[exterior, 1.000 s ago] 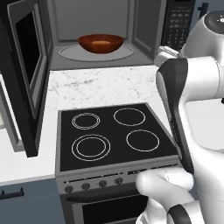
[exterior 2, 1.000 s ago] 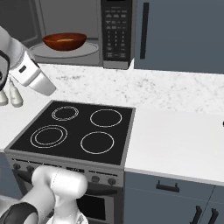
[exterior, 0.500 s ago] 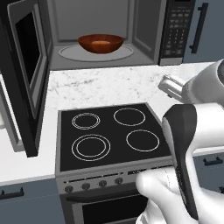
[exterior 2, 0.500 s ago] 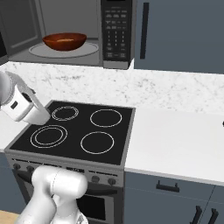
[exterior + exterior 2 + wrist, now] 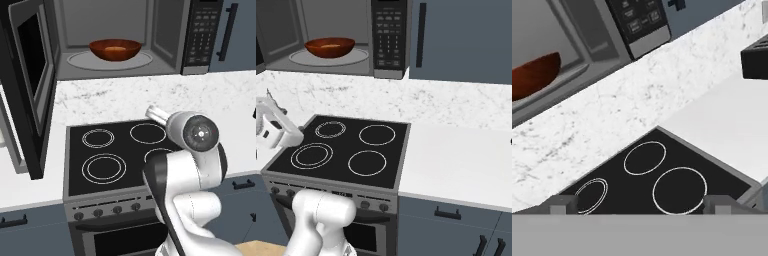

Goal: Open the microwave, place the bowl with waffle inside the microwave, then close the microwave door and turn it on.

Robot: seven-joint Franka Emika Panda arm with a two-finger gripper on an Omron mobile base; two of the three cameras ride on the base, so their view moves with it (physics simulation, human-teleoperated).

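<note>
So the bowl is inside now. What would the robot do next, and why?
Probably swing the open gripper left toward the microwave door to push it shut: the bowl with the waffle already sits on the turntable, the door stands wide open, and the gripper holds nothing.

Glossy reddish-brown bowl (image 5: pixel 115 49), glass turntable (image 5: pixel 80 60), speckled marble-look counter (image 5: pixel 115 97), smooth black glass stove (image 5: pixel 107 155), matt grey cavity.
</note>
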